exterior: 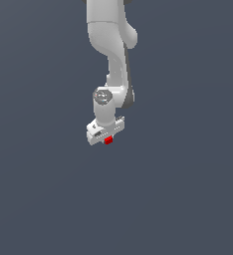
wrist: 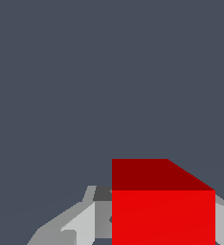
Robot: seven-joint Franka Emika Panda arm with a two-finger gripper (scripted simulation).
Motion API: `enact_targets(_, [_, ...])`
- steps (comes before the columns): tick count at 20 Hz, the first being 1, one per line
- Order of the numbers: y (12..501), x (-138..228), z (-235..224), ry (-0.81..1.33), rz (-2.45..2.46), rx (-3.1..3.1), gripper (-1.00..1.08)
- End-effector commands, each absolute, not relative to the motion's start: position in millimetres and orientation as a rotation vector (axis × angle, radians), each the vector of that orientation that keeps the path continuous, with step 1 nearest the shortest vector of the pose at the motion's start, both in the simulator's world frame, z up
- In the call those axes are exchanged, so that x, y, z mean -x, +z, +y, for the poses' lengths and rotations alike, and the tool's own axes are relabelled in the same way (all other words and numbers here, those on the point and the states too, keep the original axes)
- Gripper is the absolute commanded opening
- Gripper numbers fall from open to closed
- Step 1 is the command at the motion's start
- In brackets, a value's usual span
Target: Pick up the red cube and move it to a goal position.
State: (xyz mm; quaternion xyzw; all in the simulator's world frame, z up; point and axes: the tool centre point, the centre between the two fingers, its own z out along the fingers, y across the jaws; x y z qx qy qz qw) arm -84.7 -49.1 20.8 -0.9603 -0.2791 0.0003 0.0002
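A plain, flat dark slate-grey surface fills both views, unmarked throughout. The white arm reaches down, and its pincer is clamped on the red cube, fingers pressing its sides.

No obstacles around gripper; only red cube between its fingers, plain grey ground on all sides.

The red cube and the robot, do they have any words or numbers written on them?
No text can be read anywhere.
The red cube is plain red on every face that shows.
The white arm and the gripper show no letters, numbers or signs.
The grey background is bare too.
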Motion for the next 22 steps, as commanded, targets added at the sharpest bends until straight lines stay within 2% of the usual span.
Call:
enact_targets(1, [21.9, 77.6, -51.3, 0.000, -0.876, 3.017, -1.00])
enact_targets(22, [34.3, -36.2, -86.7, 0.000, -0.876, 3.017, -1.00])
